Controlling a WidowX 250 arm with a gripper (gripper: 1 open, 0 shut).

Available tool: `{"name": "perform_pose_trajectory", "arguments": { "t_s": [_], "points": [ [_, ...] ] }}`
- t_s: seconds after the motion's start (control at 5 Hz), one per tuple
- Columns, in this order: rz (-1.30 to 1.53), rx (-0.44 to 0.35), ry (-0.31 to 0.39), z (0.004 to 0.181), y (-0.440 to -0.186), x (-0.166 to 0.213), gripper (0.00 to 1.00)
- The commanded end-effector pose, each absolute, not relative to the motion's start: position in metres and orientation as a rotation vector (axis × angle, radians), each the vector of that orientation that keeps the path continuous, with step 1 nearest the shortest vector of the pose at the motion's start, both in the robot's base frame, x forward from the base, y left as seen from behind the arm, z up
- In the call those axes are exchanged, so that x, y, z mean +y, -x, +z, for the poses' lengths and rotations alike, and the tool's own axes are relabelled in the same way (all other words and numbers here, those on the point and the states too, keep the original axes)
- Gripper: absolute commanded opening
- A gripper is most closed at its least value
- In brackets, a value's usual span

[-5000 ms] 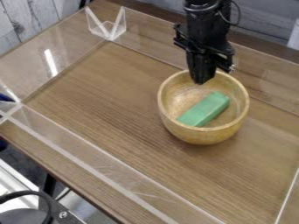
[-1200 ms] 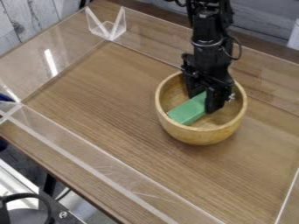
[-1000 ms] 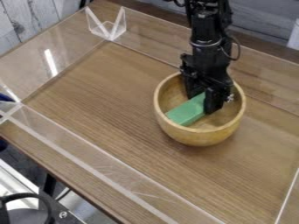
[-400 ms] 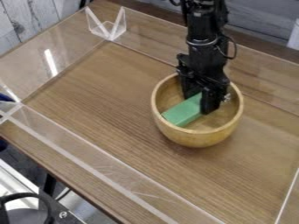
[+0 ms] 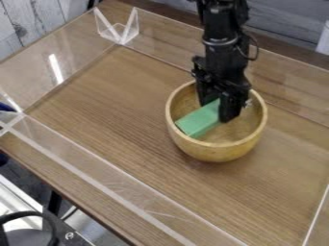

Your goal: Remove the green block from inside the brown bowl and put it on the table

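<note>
The brown bowl (image 5: 188, 147) stands right of centre on the table (image 5: 103, 135). The green block (image 5: 197, 122) is inside it, tilted, with its lower end near the bowl's left inner wall. My gripper (image 5: 226, 110) points straight down into the bowl. Its black fingers are shut on the block's upper right end, which they partly hide.
Low clear acrylic walls (image 5: 52, 144) border the tabletop. A clear acrylic bracket (image 5: 118, 27) stands at the far left corner. Bare wood lies left of and in front of the bowl.
Five seconds ago the gripper hung above the bowl and the block lay flat. It has since come down and shut on the block. In the last second the bowl slid slightly left.
</note>
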State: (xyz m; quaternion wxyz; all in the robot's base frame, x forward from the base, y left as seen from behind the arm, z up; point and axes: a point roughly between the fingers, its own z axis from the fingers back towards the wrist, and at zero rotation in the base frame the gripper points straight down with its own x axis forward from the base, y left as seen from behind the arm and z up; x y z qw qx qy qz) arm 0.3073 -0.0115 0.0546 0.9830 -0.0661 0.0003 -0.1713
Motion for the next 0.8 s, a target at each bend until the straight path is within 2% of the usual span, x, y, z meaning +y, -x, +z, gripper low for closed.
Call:
{"name": "perform_pose_trajectory", "arguments": {
  "t_s": [0.0, 0.4, 0.6],
  "points": [
    [-0.326, -0.096, 0.104, 0.092, -0.319, -0.003, 0.0],
    [-0.291, -0.131, 0.091, 0.113, -0.324, 0.009, 0.0],
    [-0.269, -0.141, 0.086, 0.118, -0.326, 0.017, 0.0]
  ]
}}
